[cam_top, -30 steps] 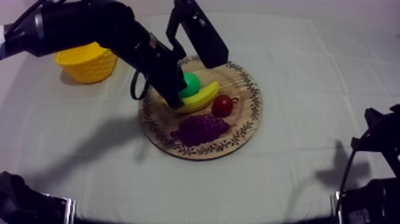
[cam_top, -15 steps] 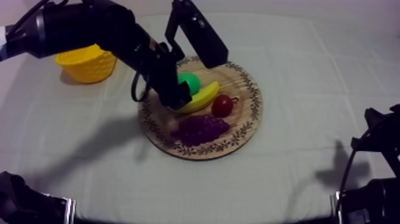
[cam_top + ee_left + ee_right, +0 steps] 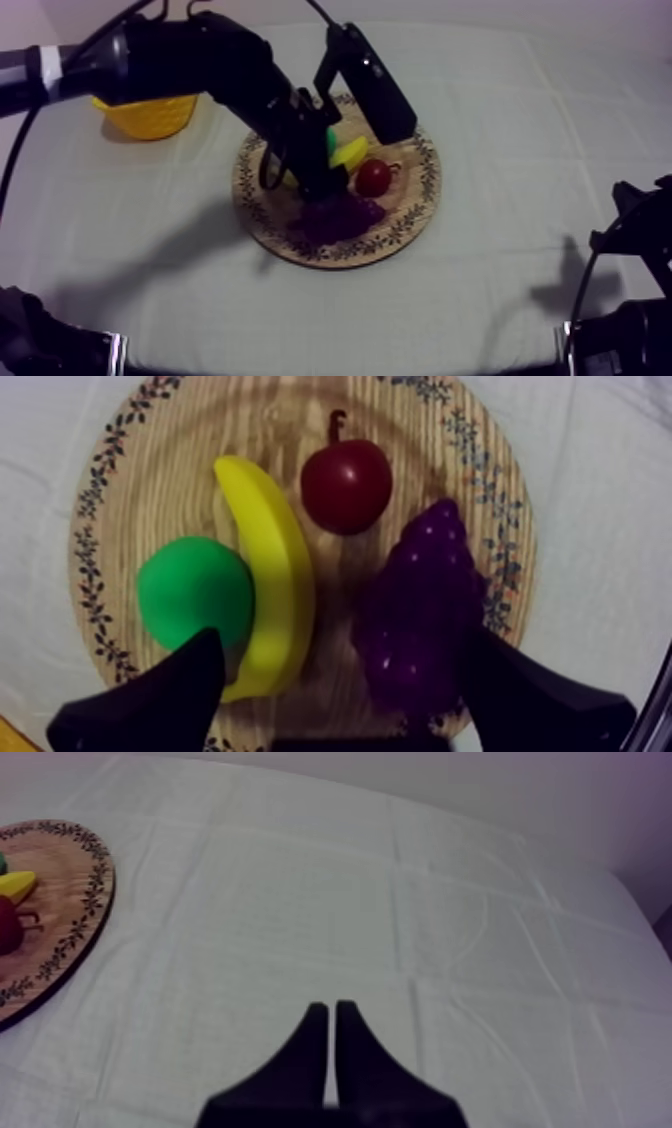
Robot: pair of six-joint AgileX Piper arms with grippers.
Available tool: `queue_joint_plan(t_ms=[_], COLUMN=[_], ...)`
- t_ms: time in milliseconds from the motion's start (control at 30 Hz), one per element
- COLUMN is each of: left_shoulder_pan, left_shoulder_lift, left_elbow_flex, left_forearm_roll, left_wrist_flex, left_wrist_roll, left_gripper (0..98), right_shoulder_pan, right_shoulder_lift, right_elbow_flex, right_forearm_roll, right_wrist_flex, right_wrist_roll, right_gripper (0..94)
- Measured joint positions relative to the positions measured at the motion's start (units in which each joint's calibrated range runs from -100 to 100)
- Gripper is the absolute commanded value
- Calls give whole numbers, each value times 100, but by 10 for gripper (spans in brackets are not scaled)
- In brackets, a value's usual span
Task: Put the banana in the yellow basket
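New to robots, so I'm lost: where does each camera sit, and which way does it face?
Top view: overhead, slanting down on wooden board and yellow basket; left arm reaches over the board.
Left wrist view: on that arm, looking down at banana and grapes; open jaws either side.
Right wrist view: on the right arm, looking across the cloth; jaws shut.
All three show the board.

Lab-style robot test setup: a cloth-draped worktop (image 3: 520,150), a black robot arm (image 3: 190,60), toy fruit (image 3: 345,486) on a board (image 3: 150,456), a bare wall (image 3: 560,802) behind.
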Motion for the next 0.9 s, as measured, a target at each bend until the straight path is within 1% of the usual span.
queue_joint_plan(t_ms=[633,900], left_shoulder_pan=[-56,-203], left_shoulder_lift=[982,1397], left_elbow_flex=[-780,-1317], left_forearm_roll=[42,186], left_wrist_flex=[77,294], left_wrist_roll=[-16,-103], left_gripper=[837,824], right_shoulder_pan=[0,0], right_shoulder_lift=[0,0], right_elbow_flex=[0,0], right_forearm_roll=[0,0], right_wrist_flex=[0,0], right_wrist_roll=[0,0], right_gripper=[2,2])
